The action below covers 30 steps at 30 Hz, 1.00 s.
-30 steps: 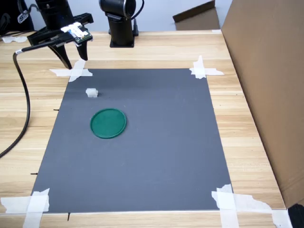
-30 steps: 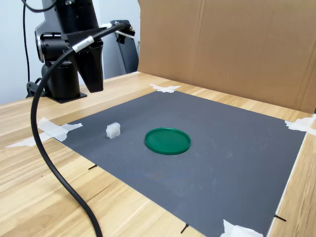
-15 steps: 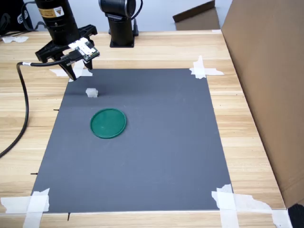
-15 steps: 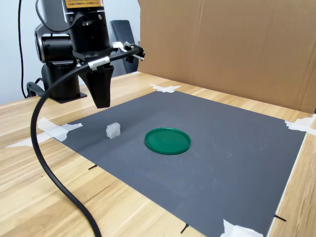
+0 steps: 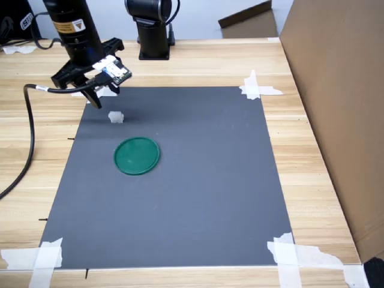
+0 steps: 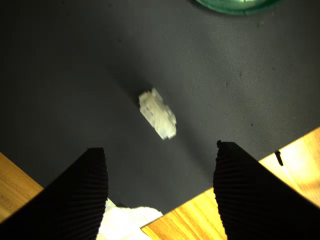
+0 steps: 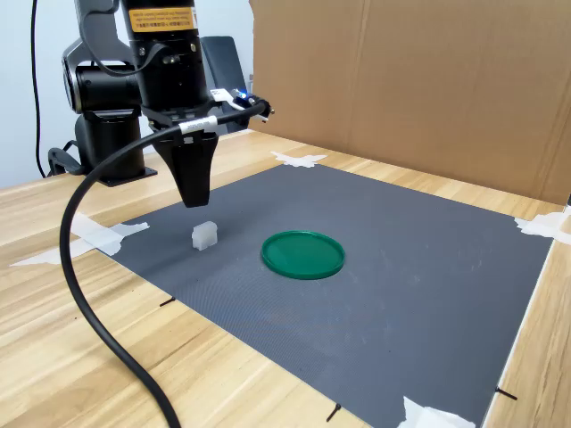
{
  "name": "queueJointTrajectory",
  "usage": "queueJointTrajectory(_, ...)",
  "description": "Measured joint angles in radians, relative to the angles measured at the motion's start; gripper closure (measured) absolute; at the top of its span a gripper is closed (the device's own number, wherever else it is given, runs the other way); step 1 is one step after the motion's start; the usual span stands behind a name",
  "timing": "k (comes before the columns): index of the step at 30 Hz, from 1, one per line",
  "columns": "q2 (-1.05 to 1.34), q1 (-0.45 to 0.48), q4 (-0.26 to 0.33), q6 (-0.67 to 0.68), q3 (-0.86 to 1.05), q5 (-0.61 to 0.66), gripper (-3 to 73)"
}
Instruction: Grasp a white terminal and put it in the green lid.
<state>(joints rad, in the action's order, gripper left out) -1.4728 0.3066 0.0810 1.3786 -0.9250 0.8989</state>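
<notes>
The white terminal (image 5: pixel 116 116) (image 7: pixel 205 235) lies on the dark mat, near the mat's back left corner in the first exterior view. The green lid (image 5: pixel 137 156) (image 7: pixel 303 254) lies flat a little nearer the camera than the terminal in the first exterior view, with nothing in it. My gripper (image 5: pixel 103 96) (image 7: pixel 194 198) hangs open just above and behind the terminal, apart from it. In the wrist view the terminal (image 6: pixel 157 114) sits just ahead of the open gripper (image 6: pixel 160 147), between the two dark fingers (image 6: pixel 75 195) and beyond their tips. An edge of the lid (image 6: pixel 235 5) shows further out.
The grey mat (image 5: pixel 192 198) is taped at its corners with white tape (image 5: pixel 258 89). A black cable (image 5: pixel 27 138) trails from the arm over the wooden table. The arm's base (image 5: pixel 153 30) stands at the back. A cardboard wall (image 5: pixel 336 90) runs along the first exterior view's right.
The gripper has come down from high over the mat's back corner and moved toward the terminal, still open. Terminal and lid have not moved.
</notes>
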Motion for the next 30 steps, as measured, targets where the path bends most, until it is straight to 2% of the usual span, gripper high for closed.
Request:
queueJointTrajectory(3, -0.001, -0.057, -0.027, -0.091, 0.0, -0.002, 15.7)
queueJointTrajectory(9, -0.005, -0.062, -0.081, -0.111, 0.001, -0.005, 15.7)
queueJointTrajectory(16, -0.006, -0.062, -0.156, 0.008, 0.071, -0.057, 15.7)
queueJointTrajectory(24, -0.006, -0.062, -0.167, 0.074, 0.071, -0.101, 15.7)
queueJointTrajectory(26, -0.009, -0.062, -0.132, 0.097, 0.071, -0.118, 15.7)
queueJointTrajectory(30, -0.031, -0.062, -0.125, 0.103, 0.071, -0.131, 15.7)
